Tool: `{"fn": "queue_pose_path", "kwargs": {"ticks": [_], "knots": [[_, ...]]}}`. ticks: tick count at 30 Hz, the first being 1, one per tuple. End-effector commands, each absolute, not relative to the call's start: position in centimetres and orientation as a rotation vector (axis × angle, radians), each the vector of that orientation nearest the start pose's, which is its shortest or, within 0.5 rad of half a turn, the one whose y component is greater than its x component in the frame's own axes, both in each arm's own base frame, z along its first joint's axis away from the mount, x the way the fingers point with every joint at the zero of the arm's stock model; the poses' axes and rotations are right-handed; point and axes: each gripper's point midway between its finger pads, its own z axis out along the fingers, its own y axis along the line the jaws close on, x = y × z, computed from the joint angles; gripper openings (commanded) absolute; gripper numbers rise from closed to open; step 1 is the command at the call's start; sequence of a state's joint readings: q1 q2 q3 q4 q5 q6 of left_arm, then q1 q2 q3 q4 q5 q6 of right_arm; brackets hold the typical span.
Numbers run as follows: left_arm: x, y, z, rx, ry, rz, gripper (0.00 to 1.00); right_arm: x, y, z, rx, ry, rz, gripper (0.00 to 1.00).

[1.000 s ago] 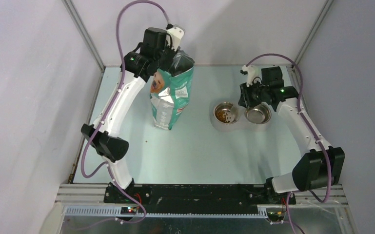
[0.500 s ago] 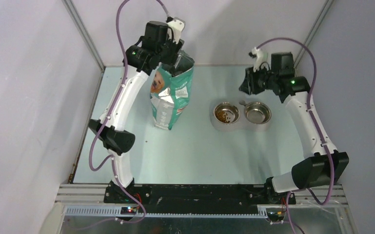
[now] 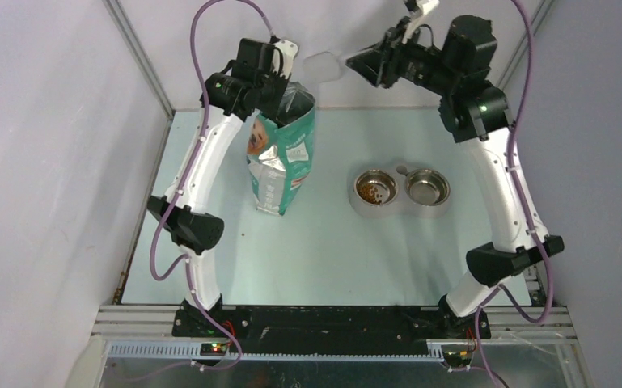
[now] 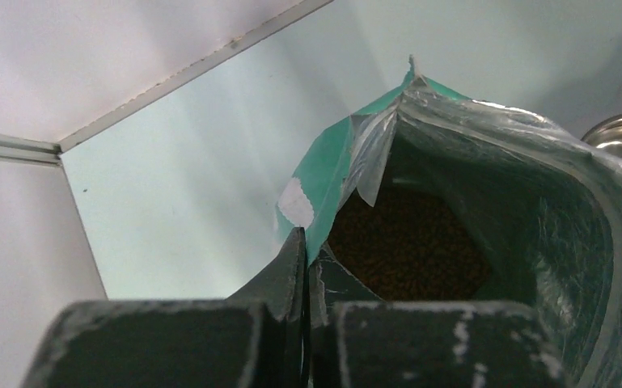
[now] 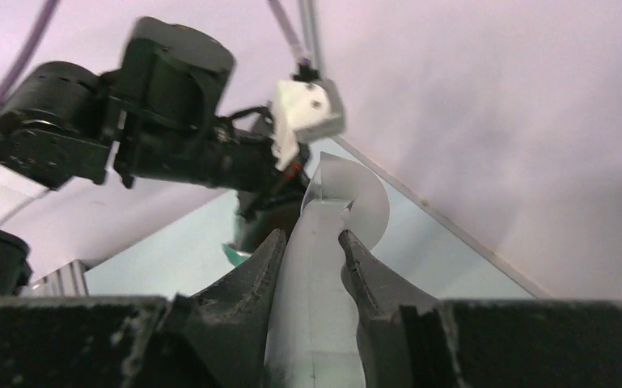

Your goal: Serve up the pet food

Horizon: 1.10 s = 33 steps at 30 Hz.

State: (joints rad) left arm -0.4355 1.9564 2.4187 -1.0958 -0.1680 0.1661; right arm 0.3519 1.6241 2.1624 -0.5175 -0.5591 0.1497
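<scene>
Brown pet food [image 4: 408,246] fills the bottom of the open teal bag [image 3: 283,153], which stands upright at the back left of the table. My left gripper [image 4: 306,242] is shut on the near rim of the bag [image 4: 332,162], one finger inside and one outside. A little pet food [image 3: 370,189] also lies in the left steel bowl [image 3: 356,179]. The right steel bowl [image 3: 427,187] looks bare. My right gripper [image 5: 311,238] is shut on the handle of a clear plastic scoop [image 5: 348,198], held high in the air. From above, the scoop [image 3: 323,66] hangs just right of the bag's mouth.
Both bowls sit in one grey holder [image 3: 356,206] right of centre. The back wall and its metal corner posts stand close behind both raised wrists. The left arm's wrist [image 5: 170,121] is close behind the scoop in the right wrist view.
My left gripper has closed on the bag's rim. My right arm has risen from over the bowls and swung left with the scoop, up towards the bag's mouth.
</scene>
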Motion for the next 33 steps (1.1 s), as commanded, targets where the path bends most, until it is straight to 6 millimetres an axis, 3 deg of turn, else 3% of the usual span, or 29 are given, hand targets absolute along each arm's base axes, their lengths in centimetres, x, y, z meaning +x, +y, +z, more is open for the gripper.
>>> {"fn": "queue_pose_path", "kwargs": {"ticks": [1, 2, 6, 9, 17, 23, 26, 31, 33], "knots": [[43.9, -17.8, 37.7, 0.506, 2.063, -0.105, 0.00, 37.8, 28.6, 52.9, -0.646, 1.425, 0.926, 0.00], [43.9, -18.1, 38.3, 0.502, 2.041, -0.129, 0.00, 37.5, 29.5, 52.9, -0.659, 1.421, 0.934, 0.00], [43.9, -19.4, 40.4, 0.455, 1.971, -0.235, 0.00, 38.8, 31.3, 49.7, -0.693, 1.500, 0.883, 0.00], [43.8, -20.9, 41.6, 0.427, 1.920, -0.346, 0.00, 40.6, 30.5, 45.7, -0.685, 1.610, 0.774, 0.00], [42.8, -27.4, 41.9, 0.520, 1.850, -0.603, 0.00, 38.7, 29.7, 41.3, -0.858, 1.741, 0.705, 0.00], [42.5, -31.2, 40.4, 0.560, 1.850, -0.714, 0.00, 39.6, 27.8, 36.7, -0.812, 1.940, 0.622, 0.00], [42.6, -31.4, 39.9, 0.534, 1.869, -0.690, 0.00, 40.6, 27.0, 34.5, -0.725, 2.018, 0.643, 0.00], [43.6, -30.5, 37.4, 0.457, 1.937, -0.613, 0.00, 42.2, 27.1, 32.6, -0.626, 2.004, 0.662, 0.00], [43.7, -30.2, 36.8, 0.447, 1.951, -0.591, 0.00, 42.2, 27.4, 29.9, -0.607, 2.013, 0.667, 0.00]]}}
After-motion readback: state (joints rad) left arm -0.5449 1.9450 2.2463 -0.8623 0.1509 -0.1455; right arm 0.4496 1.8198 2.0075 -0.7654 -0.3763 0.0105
